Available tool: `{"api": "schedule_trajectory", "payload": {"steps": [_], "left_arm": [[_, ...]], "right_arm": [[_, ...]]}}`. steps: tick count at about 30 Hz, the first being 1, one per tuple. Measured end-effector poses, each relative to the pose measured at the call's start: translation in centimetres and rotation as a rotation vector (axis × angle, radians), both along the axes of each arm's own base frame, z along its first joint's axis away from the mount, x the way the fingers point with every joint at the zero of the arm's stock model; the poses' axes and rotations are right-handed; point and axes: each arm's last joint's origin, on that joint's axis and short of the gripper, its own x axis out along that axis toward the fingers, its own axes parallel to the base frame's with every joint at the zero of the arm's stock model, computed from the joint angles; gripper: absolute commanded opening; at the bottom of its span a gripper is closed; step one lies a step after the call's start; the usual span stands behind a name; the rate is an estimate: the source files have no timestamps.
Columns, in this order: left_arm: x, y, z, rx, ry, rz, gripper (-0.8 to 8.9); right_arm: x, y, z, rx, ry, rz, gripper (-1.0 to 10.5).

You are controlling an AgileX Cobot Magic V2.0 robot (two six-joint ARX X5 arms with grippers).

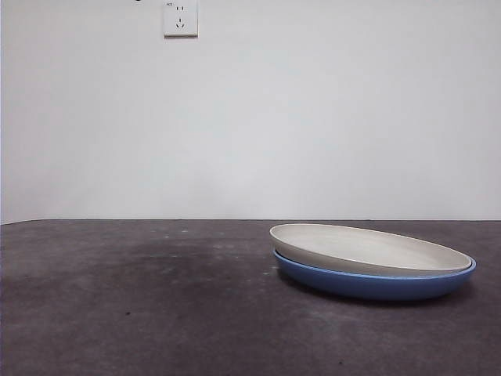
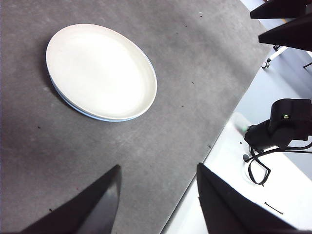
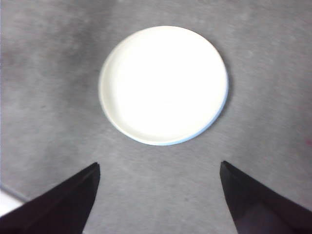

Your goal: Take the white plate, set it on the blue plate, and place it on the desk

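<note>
1. the left jaws stood part open, the right jaws wide apart, and both gripped nothing: the left gripper (image 2: 158,195) hung off to one side near the desk (image 1: 117,313) edge, the right gripper (image 3: 158,195) high above the stack.
2. white plate (image 1: 368,247) sat nested in the blue plate (image 1: 376,286), so only a thin blue rim showed from above (the stacking step looked done).
3. stack rested flat on the desk, opening upward, the white plate slightly tilted; being round, it had no long axis to speak of.
</note>
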Motion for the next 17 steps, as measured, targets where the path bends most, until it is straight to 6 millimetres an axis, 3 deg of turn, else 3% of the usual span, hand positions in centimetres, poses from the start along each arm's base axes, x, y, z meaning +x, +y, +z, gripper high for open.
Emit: {"api": "schedule_trajectory", "payload": {"steps": [5,17], "left_arm": [[-0.1,0.0,-0.1,0.005,0.009,0.0,2.5],[-0.1,0.1,-0.1,0.011,0.021,0.0,2.5]], "right_arm": [[2.2,0.2,-1.5,-0.064,0.055,-0.062,3.9],[10.1,1.2,-10.8,-0.063,0.182,-0.131,3.9]]}}
